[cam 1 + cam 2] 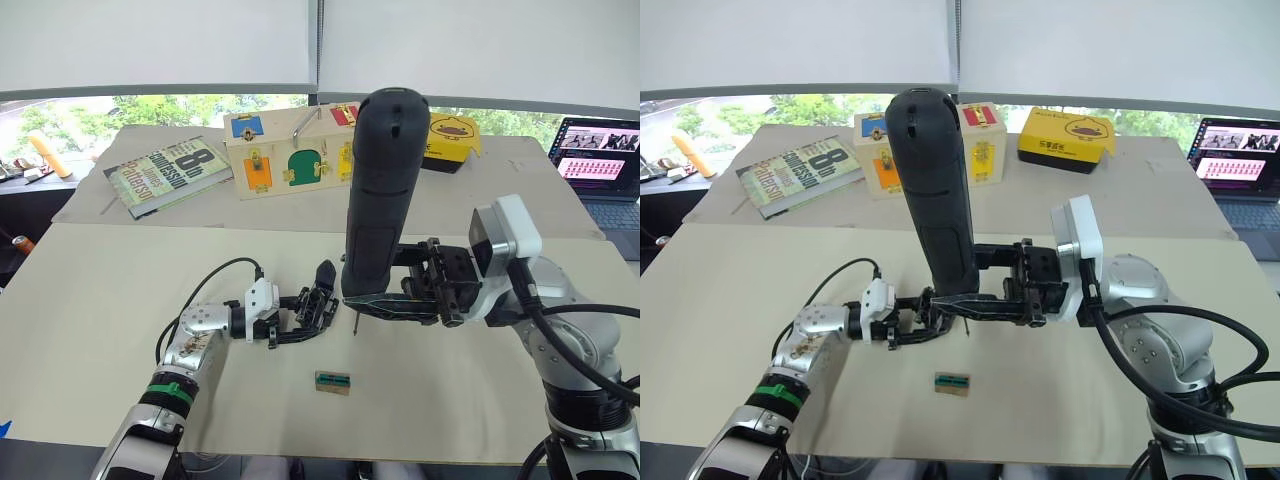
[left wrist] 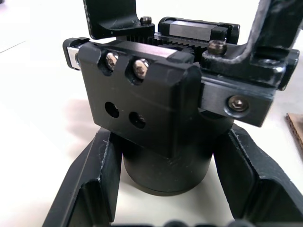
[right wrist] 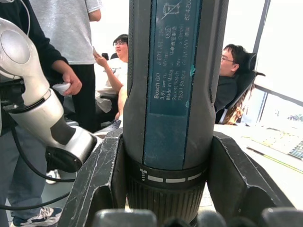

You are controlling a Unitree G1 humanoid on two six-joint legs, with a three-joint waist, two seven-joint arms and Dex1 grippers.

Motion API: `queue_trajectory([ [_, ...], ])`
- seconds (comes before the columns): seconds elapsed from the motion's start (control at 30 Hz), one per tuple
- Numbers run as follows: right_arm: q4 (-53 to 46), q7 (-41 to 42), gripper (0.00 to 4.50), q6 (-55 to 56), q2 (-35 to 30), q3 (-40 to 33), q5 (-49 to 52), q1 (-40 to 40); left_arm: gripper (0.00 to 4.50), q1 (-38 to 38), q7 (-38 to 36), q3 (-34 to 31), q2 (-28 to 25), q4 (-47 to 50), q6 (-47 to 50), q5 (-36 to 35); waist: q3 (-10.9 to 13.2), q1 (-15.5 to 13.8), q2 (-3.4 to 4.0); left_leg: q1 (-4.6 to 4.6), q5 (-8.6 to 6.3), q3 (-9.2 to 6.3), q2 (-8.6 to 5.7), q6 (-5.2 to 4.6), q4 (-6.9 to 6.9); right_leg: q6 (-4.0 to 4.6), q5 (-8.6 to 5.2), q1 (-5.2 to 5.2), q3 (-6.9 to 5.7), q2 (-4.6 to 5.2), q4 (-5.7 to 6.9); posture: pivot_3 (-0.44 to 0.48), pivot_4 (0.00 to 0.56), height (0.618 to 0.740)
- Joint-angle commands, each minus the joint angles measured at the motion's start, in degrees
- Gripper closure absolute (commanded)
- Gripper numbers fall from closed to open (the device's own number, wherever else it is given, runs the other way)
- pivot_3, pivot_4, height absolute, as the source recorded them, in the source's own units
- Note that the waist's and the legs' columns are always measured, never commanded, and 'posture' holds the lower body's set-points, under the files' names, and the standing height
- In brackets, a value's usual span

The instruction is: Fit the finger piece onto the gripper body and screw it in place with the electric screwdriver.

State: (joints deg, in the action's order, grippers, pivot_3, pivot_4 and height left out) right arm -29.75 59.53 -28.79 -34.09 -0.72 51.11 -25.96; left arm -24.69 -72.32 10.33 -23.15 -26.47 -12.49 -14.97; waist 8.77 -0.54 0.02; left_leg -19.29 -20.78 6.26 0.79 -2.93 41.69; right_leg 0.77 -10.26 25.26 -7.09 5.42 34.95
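My left gripper [image 1: 305, 312] is shut on the gripper body [image 1: 312, 303], a small black blocky assembly held just above the table [image 1: 120, 300]. In the left wrist view its fingers [image 2: 90, 189] clamp the round base of the gripper body [image 2: 142, 104], whose front block shows two screws and two empty holes. The pointed black finger piece [image 1: 325, 278] rises from the body; whether it is loose I cannot tell. My right gripper [image 1: 372, 300] is shut on the electric screwdriver [image 1: 385, 190], held upright. Its thin bit [image 1: 355, 324] points down just right of the body.
A small green and brown box [image 1: 333, 382] lies on the table near its front edge. At the back stand a wooden lock box [image 1: 290, 150], a book [image 1: 165, 172], a yellow case [image 1: 452, 135] and a laptop [image 1: 600, 160]. People [image 3: 71, 56] are behind the left arm in the right wrist view.
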Motion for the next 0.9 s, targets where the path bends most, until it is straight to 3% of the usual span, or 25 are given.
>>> queue_trajectory([
  [0.03,-2.57,-0.13,2.57,0.4,-0.3,-2.39,2.5,-0.12,2.21,0.19,1.01,1.15,-0.43,-3.4,-1.17,3.76,0.0,-0.01,-0.01,0.01,0.0,0.0,0.0,0.0,0.0,0.0,0.0,0.0,0.0,0.01,0.0,0.0,0.15,0.74],
  [0.2,-2.71,-0.07,2.57,0.45,-0.45,-2.5,2.57,0.25,2.21,0.59,1.59,0.66,-0.6,-3.73,1.17,3.0,-0.01,-0.02,-0.02,0.08,0.0,-0.01,0.0,0.0,0.03,0.01,0.02,-0.04,0.04,0.07,0.05,0.0,0.15,0.74],
  [0.27,-2.63,0.02,2.57,0.45,-0.51,-2.51,2.63,0.26,1.12,0.81,2.32,0.28,-0.65,-3.53,1.04,3.0,-0.02,-0.02,-0.02,0.09,0.0,-0.01,0.0,0.0,0.03,0.03,0.03,-0.05,0.05,0.09,0.06,0.0,0.15,0.74],
  [0.37,-2.65,0.1,2.57,0.43,-0.6,-2.49,2.8,0.33,0.04,1.35,3.26,-0.36,-0.88,-3.28,0.68,3.24,-0.02,-0.03,-0.01,0.12,0.01,-0.01,0.01,-0.01,0.03,0.03,0.03,-0.05,0.05,0.11,0.09,0.0,0.15,0.74],
  [0.67,-2.93,0.21,2.57,0.68,-1.05,-2.22,2.53,1.03,0.04,7.21,5.87,-3.61,-2.2,4.64,1.2,1.18,-0.03,0.78,-0.01,0.14,0.01,-0.02,0.09,0.0,0.02,0.09,0.06,-0.02,0.05,0.16,0.1,0.0,0.15,0.74],
  [0.9,-2.41,0.36,2.57,1.1,-1.02,-1.88,1.81,1.06,0.04,12.01,11.37,-1.88,-1.08,13.26,4.72,3.11,-0.02,0.99,-0.01,0.09,-0.01,-0.03,0.06,-0.01,0.01,0.08,0.06,0.01,0.03,0.24,0.04,0.0,0.15,0.74],
])
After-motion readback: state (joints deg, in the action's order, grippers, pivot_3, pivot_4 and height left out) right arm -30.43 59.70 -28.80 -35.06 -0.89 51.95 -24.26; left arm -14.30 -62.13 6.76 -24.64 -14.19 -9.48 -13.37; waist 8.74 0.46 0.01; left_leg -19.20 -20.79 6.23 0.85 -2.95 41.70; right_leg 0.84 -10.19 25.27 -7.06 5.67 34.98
